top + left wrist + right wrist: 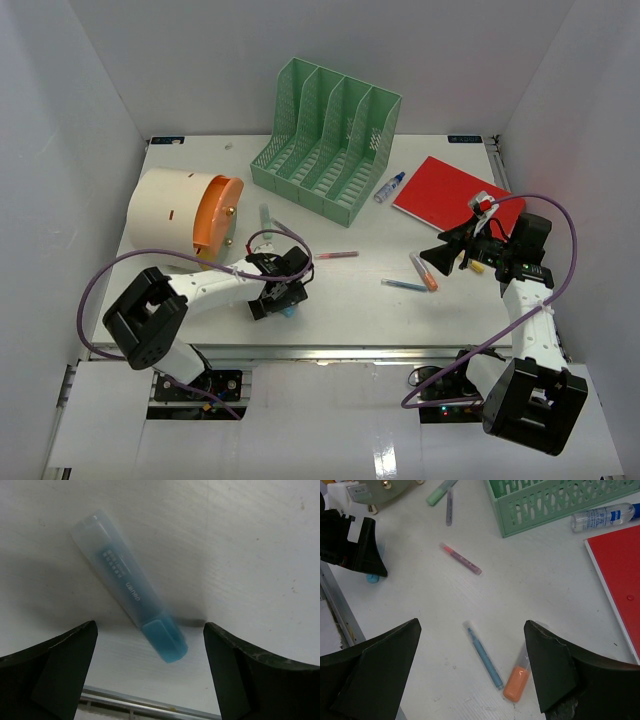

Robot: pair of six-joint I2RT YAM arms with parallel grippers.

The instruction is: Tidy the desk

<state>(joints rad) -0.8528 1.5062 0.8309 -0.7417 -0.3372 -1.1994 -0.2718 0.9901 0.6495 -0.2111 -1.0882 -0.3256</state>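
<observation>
The white desk [360,310] holds scattered pens. My left gripper [276,300] is open and low over a blue highlighter [125,585], whose blue cap [167,642] lies between the jaws near the front rail; the gripper [150,627] is not touching it. My right gripper [447,250] is open and empty above a thin blue pen [485,657] and an orange highlighter [516,682]; it also shows in the right wrist view [471,624]. A pink pen [335,256] lies mid-desk.
A green file organizer [325,140] stands at the back. A red notebook [458,195] and a small bottle [390,187] lie back right. A cream cylinder with an orange lid [185,215] lies on its side at left, with a green highlighter [266,218] beside it.
</observation>
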